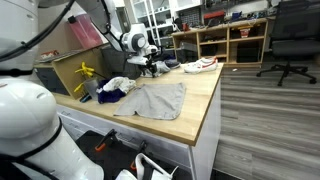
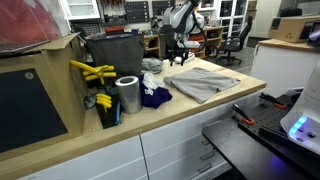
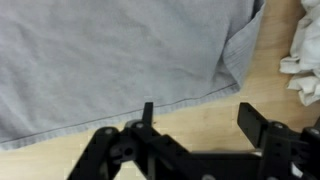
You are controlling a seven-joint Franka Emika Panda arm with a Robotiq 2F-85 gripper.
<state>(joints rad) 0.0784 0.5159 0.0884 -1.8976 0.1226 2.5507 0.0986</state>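
Now the gripper [image 3: 198, 122] is hovering with jaws spread apart, grasping nothing, just over the hem of a grey cloth [image 3: 120, 50] lying spread on the wooden table [image 3: 268, 72], near a white rag [image 3: 305, 65]

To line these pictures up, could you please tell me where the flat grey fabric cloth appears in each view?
Exterior view: the flat grey fabric cloth lies centre frame, spread out.
Exterior view: the cloth lies right of centre.
Wrist view: the cloth fills the upper left.
Shared landmark: the light wooden countertop beneath it, in all three.
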